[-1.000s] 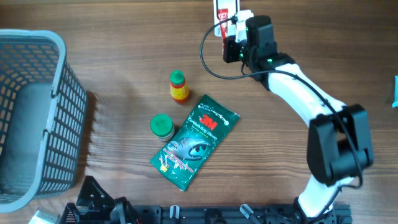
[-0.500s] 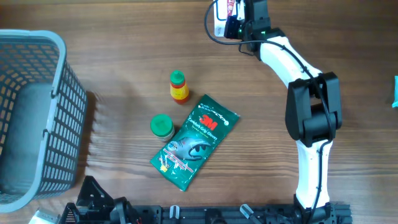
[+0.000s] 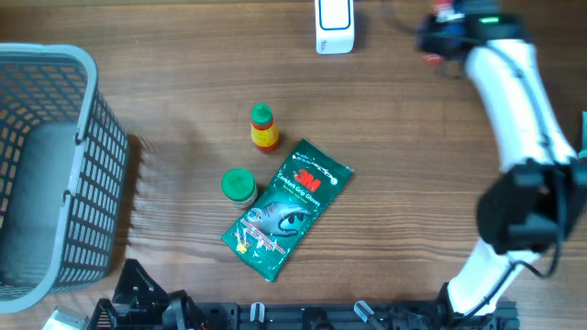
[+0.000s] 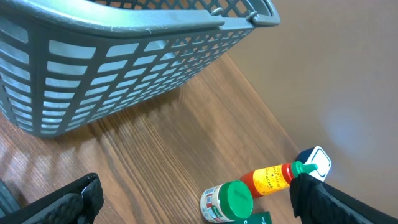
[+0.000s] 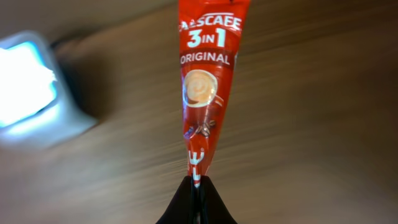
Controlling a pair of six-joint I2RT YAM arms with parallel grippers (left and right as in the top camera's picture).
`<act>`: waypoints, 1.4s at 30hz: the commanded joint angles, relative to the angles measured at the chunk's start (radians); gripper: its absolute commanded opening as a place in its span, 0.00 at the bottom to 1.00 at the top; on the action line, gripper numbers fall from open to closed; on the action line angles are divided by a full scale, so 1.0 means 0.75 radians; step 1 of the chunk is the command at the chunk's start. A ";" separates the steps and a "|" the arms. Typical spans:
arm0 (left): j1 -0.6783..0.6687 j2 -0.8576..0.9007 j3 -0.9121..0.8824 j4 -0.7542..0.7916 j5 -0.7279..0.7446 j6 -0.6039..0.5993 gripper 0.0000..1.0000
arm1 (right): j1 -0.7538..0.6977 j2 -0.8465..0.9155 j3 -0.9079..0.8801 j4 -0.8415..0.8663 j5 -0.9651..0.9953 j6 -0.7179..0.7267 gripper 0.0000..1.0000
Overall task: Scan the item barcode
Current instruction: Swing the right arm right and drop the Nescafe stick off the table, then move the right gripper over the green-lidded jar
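Legible coffee sachet (image 5: 202, 93) at right wrist (overhead blurred)

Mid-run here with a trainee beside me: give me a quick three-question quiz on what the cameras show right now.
1. True or false: the right gripper is shut on a red coffee sachet.
2. Which thing lies nearest the green-lidded jar? A) basket B) green packet C) white scanner
3. Fill in: the left gripper stands ____.
Key: 1 true; 2 B; 3 open.
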 commanded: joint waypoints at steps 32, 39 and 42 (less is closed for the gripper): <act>-0.005 -0.009 0.000 0.005 0.002 -0.002 1.00 | -0.054 -0.708 -0.117 -0.646 -0.466 0.283 1.00; -0.005 -0.009 0.000 0.005 0.002 -0.002 1.00 | 0.407 -0.711 -0.462 -0.500 -0.211 0.605 1.00; -0.005 -0.009 0.000 0.005 0.002 -0.002 1.00 | 0.552 -0.710 -0.756 -0.319 -0.207 0.829 1.00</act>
